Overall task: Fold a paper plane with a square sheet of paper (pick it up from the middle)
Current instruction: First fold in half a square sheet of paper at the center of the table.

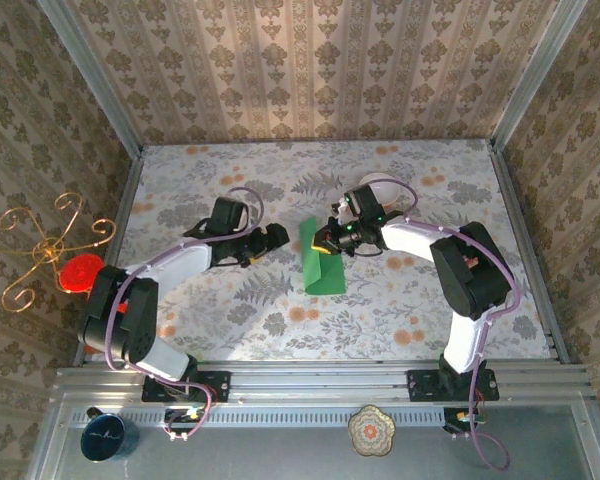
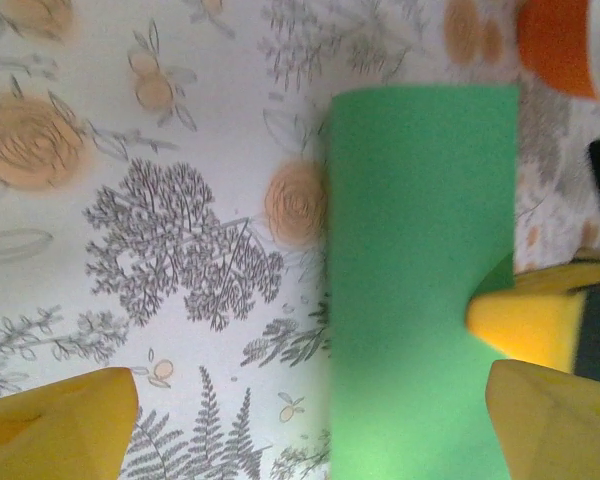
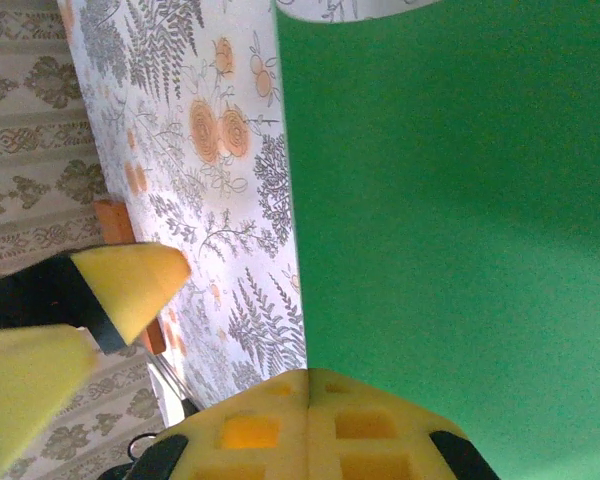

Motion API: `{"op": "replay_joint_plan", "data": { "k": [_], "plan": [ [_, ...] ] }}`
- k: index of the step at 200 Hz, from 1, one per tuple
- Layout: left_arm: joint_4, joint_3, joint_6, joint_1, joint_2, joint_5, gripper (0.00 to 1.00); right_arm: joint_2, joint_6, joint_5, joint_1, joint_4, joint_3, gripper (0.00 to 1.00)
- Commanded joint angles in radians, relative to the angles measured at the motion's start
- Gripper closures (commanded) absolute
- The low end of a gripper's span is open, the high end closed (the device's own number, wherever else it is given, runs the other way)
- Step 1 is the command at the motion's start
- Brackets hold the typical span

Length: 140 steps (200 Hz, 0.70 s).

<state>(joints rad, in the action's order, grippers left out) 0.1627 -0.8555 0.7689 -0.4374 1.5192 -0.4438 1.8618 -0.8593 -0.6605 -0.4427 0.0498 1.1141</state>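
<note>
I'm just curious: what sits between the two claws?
In the top view, the green paper, pinched by the right gripper; the left gripper gapes beside it.

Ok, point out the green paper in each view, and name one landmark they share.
Top external: the green paper lies mid-picture, slightly right of centre.
Left wrist: the paper sits right of centre and runs to the bottom edge.
Right wrist: the paper covers the right half.
Shared landmark: the right gripper, its yellow pads at the paper's edge.
</note>
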Motion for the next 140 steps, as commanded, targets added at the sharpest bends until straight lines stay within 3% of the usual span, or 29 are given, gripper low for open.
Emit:
{"op": "replay_joint_plan", "data": {
  "k": [1, 80, 140],
  "plan": [
    [0.068, -0.033, -0.030, -0.012, 0.033, 0.064, 0.10, 0.043, 0.048, -0.001, 0.008, -0.033, -0.005, 0.96],
    [0.038, -0.120, 0.041, -0.170, 0.153, 0.130, 0.18, 0.008, 0.117, 0.010, 0.045, -0.060, -0.064, 0.95],
    [-0.019, 0.003, 0.096, -0.162, -0.008, 0.189, 0.17, -0.035, -0.076, -0.174, 0.020, -0.347, -0.133, 0.95]
  ]
}}
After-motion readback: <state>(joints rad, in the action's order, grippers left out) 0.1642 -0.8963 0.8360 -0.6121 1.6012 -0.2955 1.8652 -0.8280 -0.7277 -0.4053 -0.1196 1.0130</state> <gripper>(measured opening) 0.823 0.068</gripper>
